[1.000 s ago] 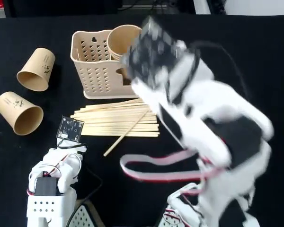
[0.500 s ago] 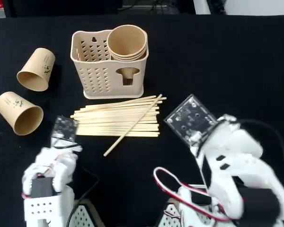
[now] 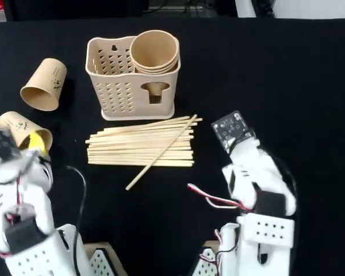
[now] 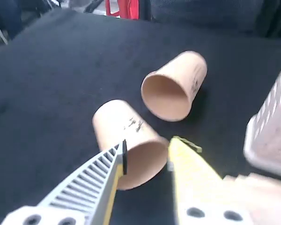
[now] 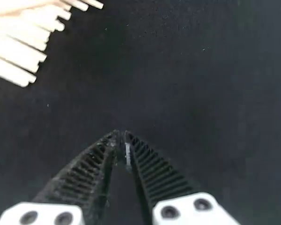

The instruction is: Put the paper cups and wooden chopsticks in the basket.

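Note:
A beige basket [image 3: 122,86] stands at the back with stacked paper cups [image 3: 154,50] in one compartment. Two more paper cups lie on their sides at the left: the far cup [image 3: 44,84] [image 4: 174,86] and the near cup [image 3: 14,127] [image 4: 127,139]. My left gripper [image 4: 147,151] [image 3: 35,143] is open, and its fingers flank the near cup's open rim. A pile of wooden chopsticks [image 3: 140,146] lies in front of the basket, one stick slanting across it. My right gripper [image 5: 121,138] is shut and empty, low over bare cloth, with the chopstick ends [image 5: 23,51] off to one side.
The table is covered in black cloth [image 3: 287,75]. The right arm [image 3: 256,175] sits folded at the front right, with a red cable beside it. A corner of the basket [image 4: 271,126] shows in the left wrist view.
The right arm has pulled back from over the basket and folded down at the front right. The left arm has swung left, bringing its open gripper to the near cup.

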`<state>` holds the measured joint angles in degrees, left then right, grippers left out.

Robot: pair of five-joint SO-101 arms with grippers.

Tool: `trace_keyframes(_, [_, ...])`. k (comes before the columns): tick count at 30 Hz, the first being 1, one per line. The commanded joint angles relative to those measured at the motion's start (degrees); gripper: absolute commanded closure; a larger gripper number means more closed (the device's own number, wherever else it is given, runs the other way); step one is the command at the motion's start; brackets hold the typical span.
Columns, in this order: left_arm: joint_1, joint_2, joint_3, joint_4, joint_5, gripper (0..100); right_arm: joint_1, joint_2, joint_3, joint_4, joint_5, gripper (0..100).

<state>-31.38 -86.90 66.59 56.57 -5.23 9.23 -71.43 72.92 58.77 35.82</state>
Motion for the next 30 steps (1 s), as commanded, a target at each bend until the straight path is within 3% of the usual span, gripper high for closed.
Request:
trace_keyframes(1, [1.36,14.77,-8.84,-8.09,13.45,77,0.26,-1.10,8.04,-12.40,-5.36,98.6])
trace_keyframes(8, [4.79,41.76,-24.48,-12.84,24.70,74,0.62,-1.10,18.24,-23.74,-3.96,98.6])
trace_keyframes(16, [5.32,69.63,-43.47,-12.92,25.85,74,0.18,-1.10,18.33,-23.38,-3.25,98.6])
trace_keyframes(23, [5.23,85.10,-53.93,-13.98,26.20,74,-1.32,-1.10,18.59,-24.18,-3.25,98.6])
trace_keyframes(30, [6.64,93.63,-55.52,-25.32,35.87,74,-1.93,-1.10,18.68,-24.18,-1.76,98.6])
